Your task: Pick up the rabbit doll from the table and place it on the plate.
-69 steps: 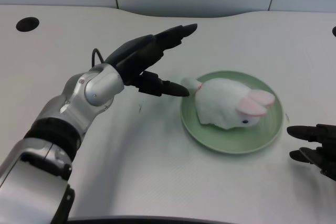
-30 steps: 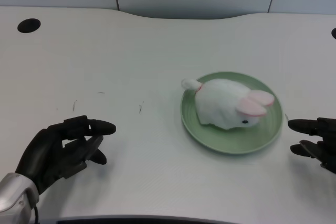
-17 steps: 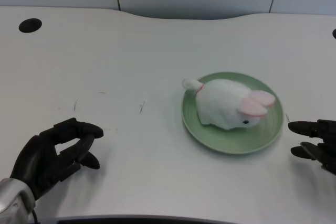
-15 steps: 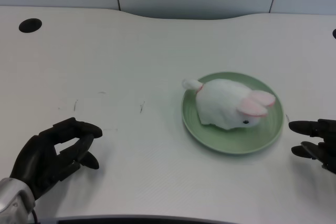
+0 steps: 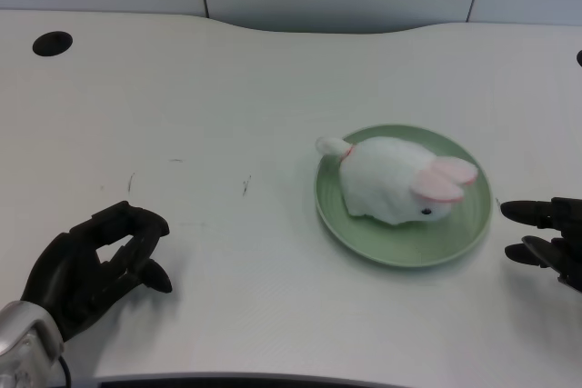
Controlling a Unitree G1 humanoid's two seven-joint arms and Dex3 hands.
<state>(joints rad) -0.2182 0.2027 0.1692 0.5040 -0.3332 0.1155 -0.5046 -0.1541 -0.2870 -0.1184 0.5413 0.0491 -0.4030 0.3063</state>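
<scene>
The rabbit doll (image 5: pixel 396 179) is seen lying on the plate (image 5: pixel 364 235), a white plush body with pink ears and a small dark eye. Its head is turned toward the near right part of the plate, and its pink ears are laid back over the body on that side. Its small white tail is pushed out past the plate's far left rim, over the table (image 5: pixel 255 88). The rest of the doll is kept within the rim, and bare green surface is shown around it, widest on the near side.

The plate is a pale green round dish, set flat on the white table, right of the table's middle.

The left hand (image 5: pixel 91 265) is found well apart from the plate, far to its left and nearer to the robot, low over the table by the near edge. Its black fingers are curled inward, with the tips brought close to the thumb, and nothing is held in them. A bit of silver forearm is visible at the lower left corner behind it.

The right hand (image 5: pixel 550 238) is seen just beside the plate's right rim, partly cut off by the picture's edge, not touching the plate.

A dark round hole (image 5: pixel 52 43) is set into the table far to the plate's left and beyond it. A few faint scuff marks (image 5: pixel 245 186) are seen on the table between the plate and the left hand.
</scene>
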